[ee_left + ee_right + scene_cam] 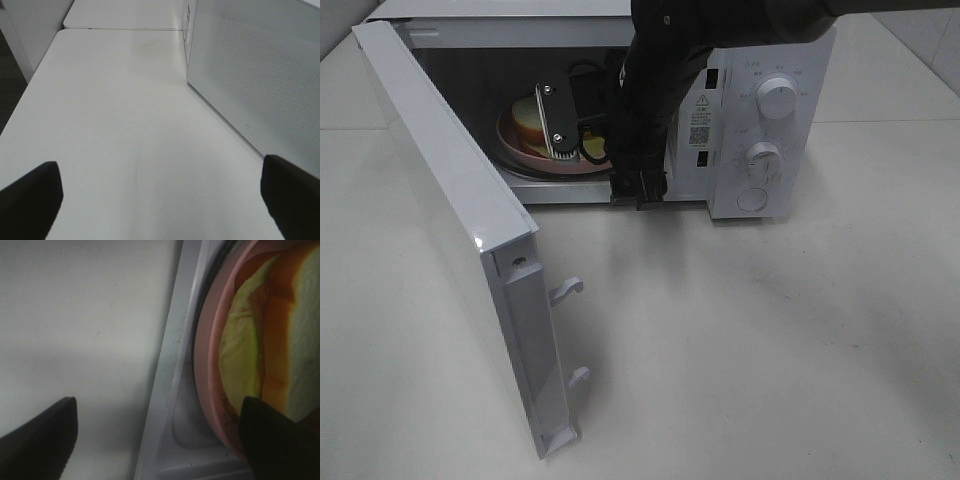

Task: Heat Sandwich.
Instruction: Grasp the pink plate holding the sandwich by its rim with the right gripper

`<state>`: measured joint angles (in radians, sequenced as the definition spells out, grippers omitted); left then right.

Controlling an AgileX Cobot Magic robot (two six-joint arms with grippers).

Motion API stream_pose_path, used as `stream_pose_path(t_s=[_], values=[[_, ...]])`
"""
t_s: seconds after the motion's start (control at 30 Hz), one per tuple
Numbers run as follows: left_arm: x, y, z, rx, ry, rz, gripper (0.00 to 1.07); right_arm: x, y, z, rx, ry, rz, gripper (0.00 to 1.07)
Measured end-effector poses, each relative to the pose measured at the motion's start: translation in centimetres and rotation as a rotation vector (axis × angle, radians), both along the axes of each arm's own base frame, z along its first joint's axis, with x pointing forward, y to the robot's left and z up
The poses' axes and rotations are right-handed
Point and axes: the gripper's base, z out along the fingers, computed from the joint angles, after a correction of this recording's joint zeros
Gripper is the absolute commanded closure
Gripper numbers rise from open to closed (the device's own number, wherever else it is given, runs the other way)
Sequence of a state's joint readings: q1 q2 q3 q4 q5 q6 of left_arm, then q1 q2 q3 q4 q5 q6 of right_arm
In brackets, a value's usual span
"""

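While the sandwich [528, 118] sits on its pink plate [535, 162] inside the open microwave [800, 150], with the right gripper [160, 435] at the doorway and the left gripper [160, 200] over the table [125, 125] both spread and empty, I'd judge it light, soft and easily squashed, so best handled by the plate's rim.

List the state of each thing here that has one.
Door: swung wide open.
Plate: inside the microwave.
Sandwich: lying on the plate.
Right gripper: open, empty, at the microwave's mouth.
Left gripper: open, empty, over the table.
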<state>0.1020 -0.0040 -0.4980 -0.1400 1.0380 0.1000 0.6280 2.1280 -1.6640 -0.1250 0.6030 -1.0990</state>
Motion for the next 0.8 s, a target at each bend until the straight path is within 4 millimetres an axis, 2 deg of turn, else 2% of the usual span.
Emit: stream_pose_path(t_s=[0.8], values=[[0.0,0.0,0.0,0.000,0.000,0.000,0.03,3.3,2.2,-2.9,0.002,-0.022,-0.013,0.26]])
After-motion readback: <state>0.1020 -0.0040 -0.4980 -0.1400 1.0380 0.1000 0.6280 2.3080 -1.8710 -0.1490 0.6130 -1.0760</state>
